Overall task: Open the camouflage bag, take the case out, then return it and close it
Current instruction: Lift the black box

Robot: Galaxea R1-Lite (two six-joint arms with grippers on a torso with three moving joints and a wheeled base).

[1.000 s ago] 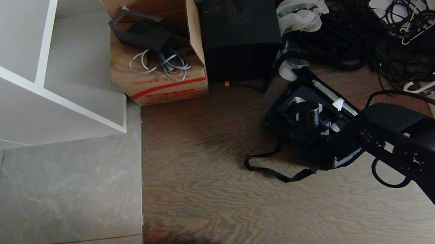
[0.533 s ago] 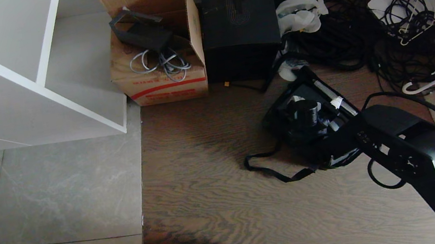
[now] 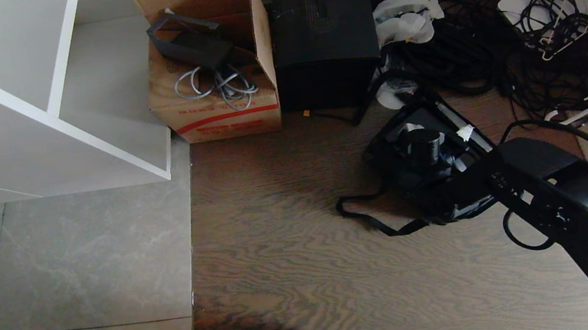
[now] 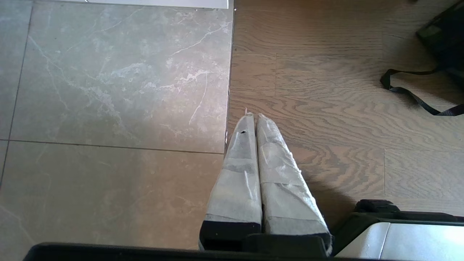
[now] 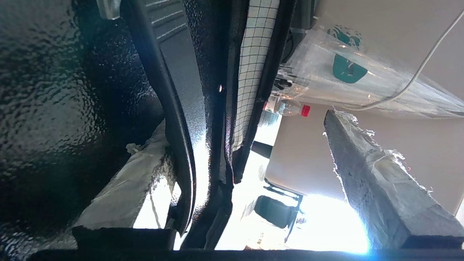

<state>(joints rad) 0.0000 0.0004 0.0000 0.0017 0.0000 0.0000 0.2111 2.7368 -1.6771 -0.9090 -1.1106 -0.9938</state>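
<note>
Dark camouflage bag [image 3: 431,169] lies on wood floor [image 3: 294,256], right arm [image 3: 560,198] reaching into it, contents indistinct | left wrist: left gripper [image 4: 255,119] hangs above floor, fingers pressed together | right wrist: right gripper [image 5: 250,159] spread wide, straddling bag's wall.

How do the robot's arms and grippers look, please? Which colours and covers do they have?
The right arm is black and boxy, with a black cable looped beside it. The fingers of the left gripper are long, tapered and wrapped in whitish tape; the right gripper's fingers have the same frayed wrap.
</note>
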